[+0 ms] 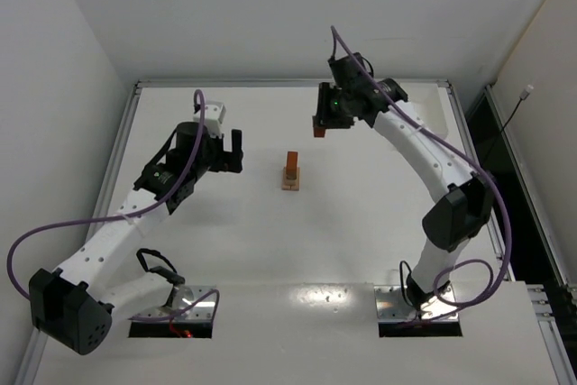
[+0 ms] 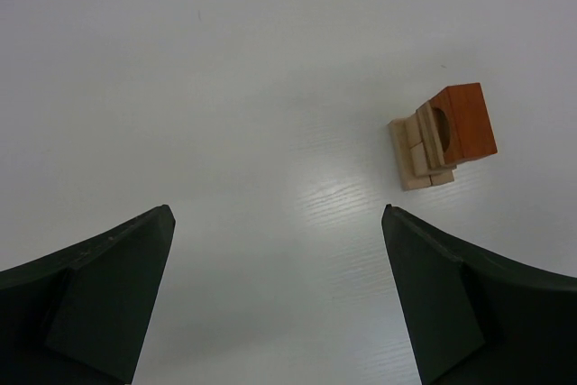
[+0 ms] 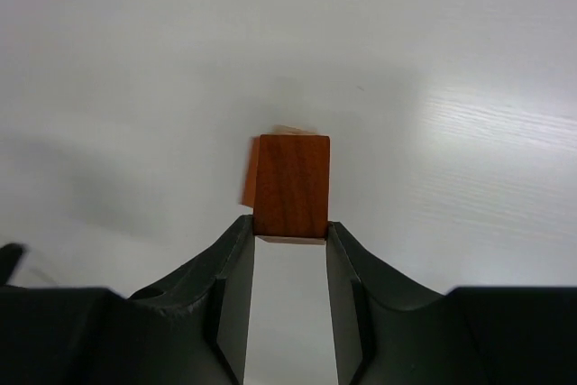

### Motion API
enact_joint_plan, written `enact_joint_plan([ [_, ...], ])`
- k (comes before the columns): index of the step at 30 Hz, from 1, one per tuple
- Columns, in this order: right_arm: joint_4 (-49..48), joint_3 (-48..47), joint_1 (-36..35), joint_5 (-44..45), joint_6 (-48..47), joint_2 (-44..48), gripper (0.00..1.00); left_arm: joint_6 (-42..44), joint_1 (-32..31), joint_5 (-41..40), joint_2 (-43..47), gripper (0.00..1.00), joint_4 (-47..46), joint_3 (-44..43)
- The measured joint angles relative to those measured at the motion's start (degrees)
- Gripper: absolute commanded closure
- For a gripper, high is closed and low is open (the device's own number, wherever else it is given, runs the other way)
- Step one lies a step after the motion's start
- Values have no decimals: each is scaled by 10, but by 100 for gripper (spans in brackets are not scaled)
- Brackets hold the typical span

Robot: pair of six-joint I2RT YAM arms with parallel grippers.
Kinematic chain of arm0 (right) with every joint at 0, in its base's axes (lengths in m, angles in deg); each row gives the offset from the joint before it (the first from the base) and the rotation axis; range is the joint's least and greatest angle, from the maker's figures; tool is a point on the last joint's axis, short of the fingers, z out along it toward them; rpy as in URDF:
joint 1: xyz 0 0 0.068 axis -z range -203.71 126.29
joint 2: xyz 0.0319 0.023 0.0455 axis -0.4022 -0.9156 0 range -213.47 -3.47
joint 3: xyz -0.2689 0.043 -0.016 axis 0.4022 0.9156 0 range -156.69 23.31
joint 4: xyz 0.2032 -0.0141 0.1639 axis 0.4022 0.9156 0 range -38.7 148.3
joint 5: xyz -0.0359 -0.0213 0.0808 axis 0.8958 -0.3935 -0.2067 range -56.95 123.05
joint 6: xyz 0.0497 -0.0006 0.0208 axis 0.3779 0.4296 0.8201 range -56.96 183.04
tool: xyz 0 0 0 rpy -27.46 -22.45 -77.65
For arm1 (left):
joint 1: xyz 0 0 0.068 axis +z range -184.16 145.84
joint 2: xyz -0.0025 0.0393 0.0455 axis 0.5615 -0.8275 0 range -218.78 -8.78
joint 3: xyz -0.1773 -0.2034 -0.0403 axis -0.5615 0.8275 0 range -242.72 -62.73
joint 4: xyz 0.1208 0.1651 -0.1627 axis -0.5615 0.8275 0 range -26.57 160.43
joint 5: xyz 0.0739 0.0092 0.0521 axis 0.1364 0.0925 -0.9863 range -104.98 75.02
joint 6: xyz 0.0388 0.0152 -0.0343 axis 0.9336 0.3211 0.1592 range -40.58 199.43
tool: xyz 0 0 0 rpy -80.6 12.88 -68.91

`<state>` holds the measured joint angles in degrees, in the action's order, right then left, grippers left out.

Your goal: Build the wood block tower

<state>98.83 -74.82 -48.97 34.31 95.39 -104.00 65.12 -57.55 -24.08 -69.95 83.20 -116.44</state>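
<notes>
Black fingers of the left gripper (image 2: 277,218) fill the bottom corners of its wrist view, spread wide and holding nothing. Ahead of it and off to its right the wood block tower (image 2: 442,137) stands on the white worktop (image 2: 225,87). It has pale tan pieces at the foot and a reddish-orange one on top, so it looks part-built, with at least one piece to add. Further right, the right gripper (image 3: 290,233) is clamped on a loose reddish-orange block (image 3: 290,185), well apart from the tower to its left. That block is lifted well above the worktop.
</notes>
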Motion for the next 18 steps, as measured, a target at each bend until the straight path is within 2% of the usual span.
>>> enact_joint_plan([
  [4, 7, -89, -69, 34, 34, -31, 100, 0, 0, -11, 8, 1, 4, 6],
  [8, 20, -110, -112, 57, 56, -72, 100, 0, 3, -19, 16, 1, 5, 7],
  [18, 63, -110, -132, 97, 95, -134, 100, 1, 18, -23, 34, 1, 13, 16],
])
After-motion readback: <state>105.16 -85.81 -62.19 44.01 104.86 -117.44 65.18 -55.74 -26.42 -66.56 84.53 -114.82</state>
